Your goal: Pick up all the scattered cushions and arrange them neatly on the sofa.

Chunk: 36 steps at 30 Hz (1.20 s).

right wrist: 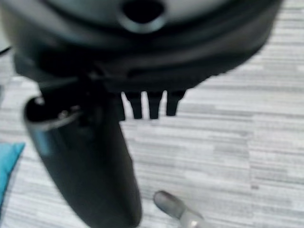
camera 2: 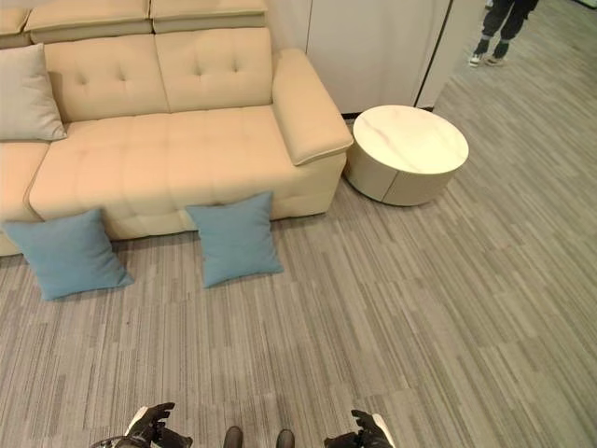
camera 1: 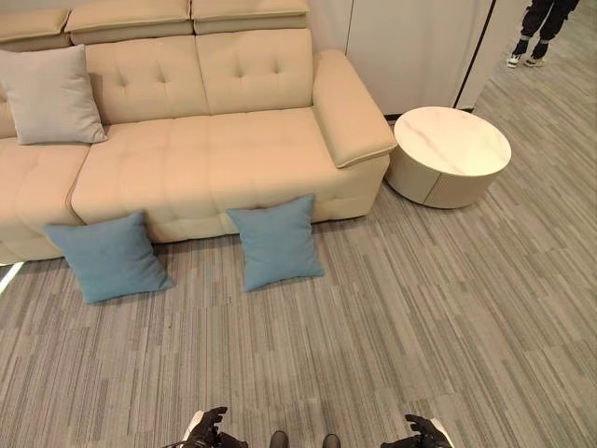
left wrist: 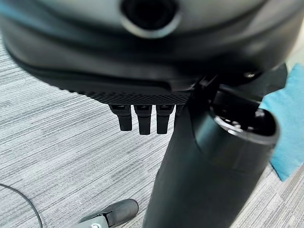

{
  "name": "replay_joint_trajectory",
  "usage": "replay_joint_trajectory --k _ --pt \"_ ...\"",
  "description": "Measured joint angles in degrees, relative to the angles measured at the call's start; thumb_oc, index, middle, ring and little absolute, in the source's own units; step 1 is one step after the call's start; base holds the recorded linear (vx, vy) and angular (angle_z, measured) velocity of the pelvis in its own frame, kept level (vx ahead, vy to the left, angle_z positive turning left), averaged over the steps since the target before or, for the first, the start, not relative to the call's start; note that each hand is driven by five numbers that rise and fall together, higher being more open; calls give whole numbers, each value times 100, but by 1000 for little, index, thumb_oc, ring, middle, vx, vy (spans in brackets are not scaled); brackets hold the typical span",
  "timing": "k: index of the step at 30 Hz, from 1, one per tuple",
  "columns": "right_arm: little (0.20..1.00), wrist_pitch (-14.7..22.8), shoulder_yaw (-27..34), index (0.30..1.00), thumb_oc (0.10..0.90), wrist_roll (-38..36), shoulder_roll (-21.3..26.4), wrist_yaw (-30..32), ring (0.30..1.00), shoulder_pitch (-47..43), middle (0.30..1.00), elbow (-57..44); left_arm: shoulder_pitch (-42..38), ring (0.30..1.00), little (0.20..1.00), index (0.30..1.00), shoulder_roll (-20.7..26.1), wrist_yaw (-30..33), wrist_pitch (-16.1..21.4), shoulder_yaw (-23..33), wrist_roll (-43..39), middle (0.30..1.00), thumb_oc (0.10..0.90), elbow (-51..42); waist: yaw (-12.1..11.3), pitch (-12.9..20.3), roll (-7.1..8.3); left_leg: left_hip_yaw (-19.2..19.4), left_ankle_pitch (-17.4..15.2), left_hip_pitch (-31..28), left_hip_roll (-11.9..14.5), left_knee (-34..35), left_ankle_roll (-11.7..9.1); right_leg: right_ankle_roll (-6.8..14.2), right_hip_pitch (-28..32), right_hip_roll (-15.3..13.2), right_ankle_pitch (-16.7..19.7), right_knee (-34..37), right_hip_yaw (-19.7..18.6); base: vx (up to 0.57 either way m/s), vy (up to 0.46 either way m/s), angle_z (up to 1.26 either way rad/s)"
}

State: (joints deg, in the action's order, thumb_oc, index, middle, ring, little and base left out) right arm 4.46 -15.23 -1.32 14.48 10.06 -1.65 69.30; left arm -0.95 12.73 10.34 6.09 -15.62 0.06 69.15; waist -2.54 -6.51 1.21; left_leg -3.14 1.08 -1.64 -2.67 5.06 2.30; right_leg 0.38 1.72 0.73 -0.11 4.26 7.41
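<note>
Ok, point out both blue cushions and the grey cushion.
Left blue cushion (camera 1: 109,258), left eye view, centre of its face.
Right blue cushion (camera 1: 276,241), left eye view, centre of its face.
Grey cushion (camera 1: 51,94), left eye view, middle.

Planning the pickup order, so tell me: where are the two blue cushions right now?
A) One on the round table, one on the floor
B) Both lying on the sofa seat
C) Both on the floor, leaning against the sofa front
C: the left blue cushion and the right blue cushion stand on the carpet propped against the sofa front.

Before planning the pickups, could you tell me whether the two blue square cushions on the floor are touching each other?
Apart. The left eye view shows bare carpet between the left blue cushion and the right blue cushion.
</note>
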Motion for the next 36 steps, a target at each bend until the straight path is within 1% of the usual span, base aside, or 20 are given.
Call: replay_joint_trajectory --k 6,8,13,15,16,17,19,21,22,23,24,25,27,28,29,31,32,33,35,36 --pt "900 5 7 900 800 -33 -17 6 900 -164 900 -12 -204 900 900 900 30 -2 7 23 -227 900 800 60 10 -359 -8 -403 -94 -264 84 -63 164 387 -944 -192 -866 -2642 -18 80 46 30" --pt "900 4 0 900 800 -58 -18 6 900 -167 900 -15 -133 900 900 900 53 8 6 92 -233 900 800 88 -18 -366 27 -470 -159 -353 70 -76 232 410 -1078 -244 -895 -2708 -73 158 -41 23" --pt "900 15 28 900 800 -156 4 15 900 -296 900 -137 -191 900 900 900 32 18 4 115 -346 900 800 290 60 -439 -42 -735 -387 -487 316 -96 282 330 -1793 63 -644 -2153 -277 155 -49 26" --pt "900 9 16 900 800 -167 -2 11 900 -199 900 -124 -80 900 900 900 57 18 7 112 -347 900 800 289 61 -418 108 -851 -583 -755 250 -78 96 382 -1776 -95 54 -1494 -223 174 -111 40" --pt "900 5 25 900 800 -167 5 14 900 -146 900 -90 -43 900 900 900 21 23 7 114 -349 900 800 289 65 -405 98 -921 -705 -883 279 -80 54 13 -1703 -130 250 -1572 -90 183 -108 46" --pt "900 2 43 900 800 -168 38 13 900 -87 900 -43 14 900 900 900 -68 18 33 110 -394 900 800 255 70 -268 -79 -1016 -814 -915 468 -188 78 -75 -1534 39 76 -1484 26 190 -125 38" --pt "900 4 49 900 800 -170 40 5 900 -68 900 -50 34 900 900 900 -102 -1 63 125 -448 900 800 237 56 -246 -98 -1004 -769 -881 498 -465 -169 -180 -1287 121 81 -1212 134 168 -125 34" --pt "900 6 94 900 800 -180 45 4 900 -78 900 -61 18 900 900 900 -102 4 113 278 -452 900 800 237 46 -205 -22 -1011 -702 -672 471 -1057 -386 -240 -857 131 106 -779 242 93 -131 41" --pt "900 14 90 900 800 -211 42 7 900 -76 900 -73 19 900 900 900 -63 5 112 285 -457 900 800 246 34 -154 113 -976 -762 -360 344 -1793 -682 -322 -602 103 142 -468 300 46 -142 43" --pt "900 17 99 900 800 -260 45 8 900 -94 900 -154 -39 900 900 900 -6 13 134 305 -487 900 800 204 4 -134 279 -770 -714 377 205 -3064 -975 -499 -512 27 179 -261 321 53 -121 41" --pt "900 40 95 900 800 -273 55 12 900 -65 900 -177 -160 900 900 900 2 35 165 334 -575 900 800 176 -20 -146 321 -504 -682 780 189 -3742 -1070 -488 -496 2 222 -175 360 175 -71 28" --pt "900 75 86 900 800 -370 43 15 900 -114 900 -189 -222 900 900 900 37 57 182 348 -673 900 800 180 -23 -188 411 -83 -764 1189 314 -3925 -934 -552 -327 21 267 45 459 157 -30 24" --pt "900 105 90 900 800 -445 -11 15 900 -146 900 -201 -305 900 900 900 119 51 171 306 -673 900 800 169 41 -241 480 323 -819 1299 433 -3184 -780 -487 -182 18 194 112 584 147 6 32" --pt "900 106 87 900 800 -452 -21 13 900 -121 900 -187 -360 900 900 900 138 42 171 284 -672 900 800 160 64 -253 483 426 -743 1314 441 -2399 -777 -490 -91 38 195 108 669 151 31 15" --pt "900 107 76 900 800 -452 -21 12 900 -120 900 -149 -363 900 900 900 137 37 170 288 -674 900 800 156 75 -255 486 425 -690 1321 425 -2087 -749 -485 -45 57 190 107 664 186 72 -1" --pt "900 115 71 900 800 -452 -14 17 900 -128 900 -77 -353 900 900 900 140 38 171 283 -673 900 800 162 55 -253 475 434 -487 1421 429 -1904 -660 -459 59 71 66 115 637 247 119 -2" --pt "900 77 70 900 800 -452 -16 33 900 -135 900 25 -469 900 900 900 146 29 168 240 -667 900 800 202 135 -268 472 674 -249 1491 498 -1494 -719 -356 131 70 -99 110 726 224 140 18" --pt "900 39 71 900 800 -453 -16 26 900 -73 900 28 -478 900 900 900 149 24 176 243 -668 900 800 151 135 -270 460 749 -91 1542 542 -1353 -655 -370 166 76 -92 113 756 246 169 17" --pt "900 35 97 900 800 -451 -43 26 900 27 900 85 -391 900 900 900 133 19 170 295 -669 900 800 140 144 -241 409 749 47 1412 546 -1043 -494 -215 322 84 -229 110 668 221 166 -21" --pt "900 43 108 900 800 -448 -27 29 900 69 900 156 -327 900 900 900 81 15 156 294 -669 900 800 247 180 -185 303 708 271 1199 485 -793 -329 -93 500 103 -339 99 599 201 182 -23"
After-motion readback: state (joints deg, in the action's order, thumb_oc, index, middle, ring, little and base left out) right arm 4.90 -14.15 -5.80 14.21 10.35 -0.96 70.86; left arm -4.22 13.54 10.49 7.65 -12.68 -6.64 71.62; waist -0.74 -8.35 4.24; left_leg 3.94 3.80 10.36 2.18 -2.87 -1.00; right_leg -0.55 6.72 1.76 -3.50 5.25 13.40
